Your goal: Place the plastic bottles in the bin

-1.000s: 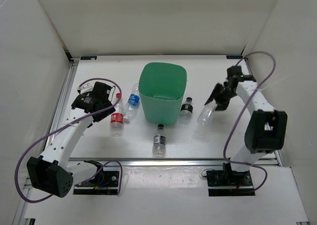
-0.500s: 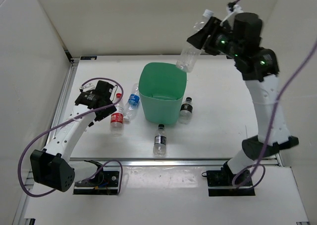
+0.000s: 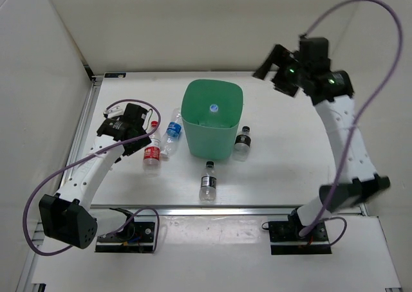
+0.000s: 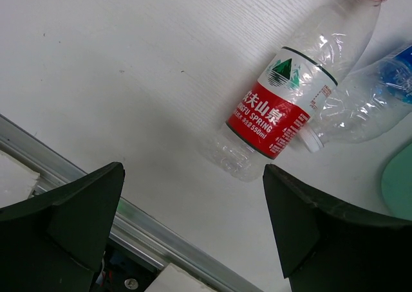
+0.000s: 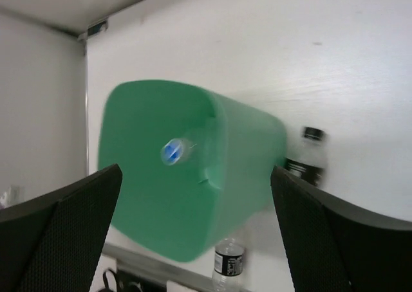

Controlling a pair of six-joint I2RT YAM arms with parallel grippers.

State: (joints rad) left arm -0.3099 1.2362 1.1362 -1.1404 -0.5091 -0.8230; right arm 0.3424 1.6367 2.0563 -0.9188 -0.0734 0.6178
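The green bin [image 3: 226, 136] stands mid-table, and a clear unlabelled bottle [image 3: 214, 109] is inside it, cap up [image 5: 172, 150]. My right gripper [image 3: 274, 73] hangs high to the right of the bin [image 5: 193, 195], open and empty. On the table left of the bin lie the red-labelled bottle [image 3: 152, 152] and the blue-labelled bottle [image 3: 172, 132]. My left gripper [image 3: 136, 143] is open just left of the red-labelled bottle [image 4: 283, 105], not touching it. One dark-labelled bottle [image 3: 242, 141] lies by the bin's right side, another [image 3: 207, 181] in front.
An aluminium rail [image 4: 129, 221] runs along the table's near edge, on the near side of my left fingers. White walls enclose the table at the left, back and right. The blue-labelled bottle [image 4: 367, 99] touches the red-labelled one's label.
My right arm lifted the unlabelled bottle from the table to above the bin, then opened; the bottle has dropped into the bin. The left arm barely moved.
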